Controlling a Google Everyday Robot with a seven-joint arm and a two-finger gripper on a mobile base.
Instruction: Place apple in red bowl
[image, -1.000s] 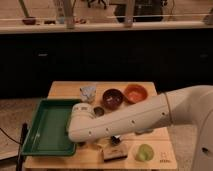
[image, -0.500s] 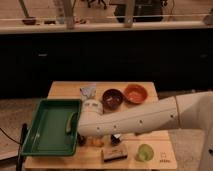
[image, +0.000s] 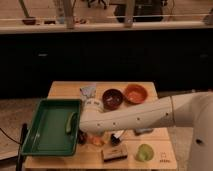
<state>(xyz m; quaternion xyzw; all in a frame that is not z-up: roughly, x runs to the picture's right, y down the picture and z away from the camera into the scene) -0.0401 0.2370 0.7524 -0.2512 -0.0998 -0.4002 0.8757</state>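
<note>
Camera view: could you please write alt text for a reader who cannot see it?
The robot's arm reaches across a table, its hand low beside the apple and a green tray; the red bowl sits behind.

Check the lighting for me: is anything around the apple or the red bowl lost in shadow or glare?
Camera view: warm, dim light over the table, no glare on the red bowl. Same view: the arm shades the table's front; the apple beneath it looks dull, and the gripper, beside it at the right edge of the green tray, is a dark shape.
</note>
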